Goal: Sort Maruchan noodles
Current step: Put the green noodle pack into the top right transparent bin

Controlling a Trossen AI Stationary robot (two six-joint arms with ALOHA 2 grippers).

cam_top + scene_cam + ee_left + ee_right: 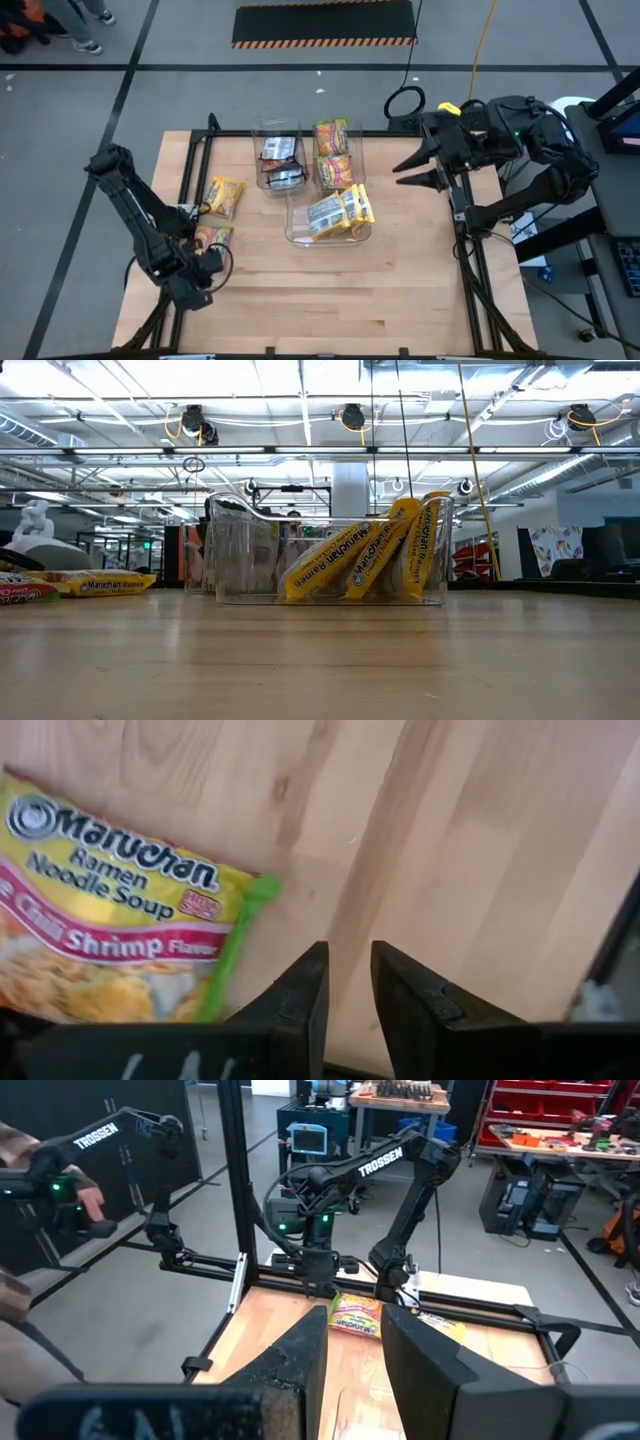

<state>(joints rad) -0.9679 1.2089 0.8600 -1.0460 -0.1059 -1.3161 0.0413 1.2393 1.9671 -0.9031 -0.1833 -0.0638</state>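
Two Maruchan noodles packets lie flat on the wood at the table's left: a yellow one (225, 196) and a lime-edged shrimp one (212, 238) (120, 940). My left gripper (212, 262) (350, 985) points down over bare wood just beside the shrimp packet's green end, open, with nothing between its fingers. My right gripper (400, 175) (350, 1350) hangs raised at the table's right edge, open and empty. Yellow packets (355, 560) stand leaning in the nearest clear bin (295, 235).
Two more clear bins stand behind the yellow one, one with dark packets (278, 160) and one with green and orange packets (333, 155). A black frame rail (185, 180) runs along the table's left side. A person's hand (90, 1200) shows beyond the table.
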